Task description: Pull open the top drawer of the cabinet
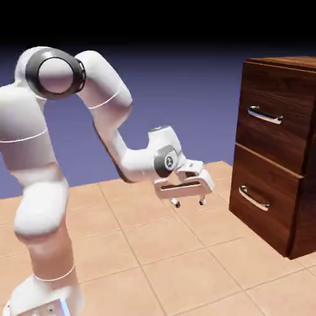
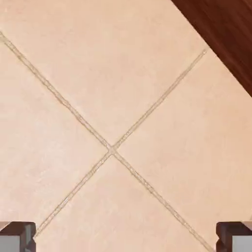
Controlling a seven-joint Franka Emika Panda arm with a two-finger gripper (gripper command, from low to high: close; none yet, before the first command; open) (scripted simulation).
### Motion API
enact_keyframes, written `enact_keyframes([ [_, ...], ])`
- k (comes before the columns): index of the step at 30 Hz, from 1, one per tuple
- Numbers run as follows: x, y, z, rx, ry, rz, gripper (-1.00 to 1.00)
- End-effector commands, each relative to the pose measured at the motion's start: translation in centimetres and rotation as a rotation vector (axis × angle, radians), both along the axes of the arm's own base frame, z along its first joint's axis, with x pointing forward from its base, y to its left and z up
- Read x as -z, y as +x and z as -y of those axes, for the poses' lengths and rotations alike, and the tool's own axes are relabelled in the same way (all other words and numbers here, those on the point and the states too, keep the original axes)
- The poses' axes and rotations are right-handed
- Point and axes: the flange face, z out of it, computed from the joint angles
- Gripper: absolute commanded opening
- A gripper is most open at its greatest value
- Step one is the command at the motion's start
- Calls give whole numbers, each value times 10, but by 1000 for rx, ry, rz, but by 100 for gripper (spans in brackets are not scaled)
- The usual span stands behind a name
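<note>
A: Arm first, on the left: the white jointed robot arm (image 1: 55, 154) bends low, its hand (image 1: 189, 202) pointing down at the tan tiled floor (image 1: 154, 259), jaws spread wide and holding nothing.

B: And to the right?

A: The boxy dark brown wood-grain cabinet (image 1: 281, 154) stands well apart from the hand. Its top drawer (image 1: 274, 114), with a curved silver bar handle (image 1: 265, 115), looks shut.

B: So the approach has yet to begin?

A: I'd say so. Next the hand must rise, turn level and straddle that upper handle.

No legible text, labels or numbers on any surface in view
</note>
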Motion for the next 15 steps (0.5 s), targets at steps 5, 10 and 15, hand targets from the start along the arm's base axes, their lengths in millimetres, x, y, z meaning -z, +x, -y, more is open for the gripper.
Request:
enact_keyframes([
  [5, 50, -13, -28, -244, -75, -128, 0],
  [10, 84, -28, -58, -491, -103, -196, 0],
  [15, 101, -38, -91, -725, -98, -191, 0],
])
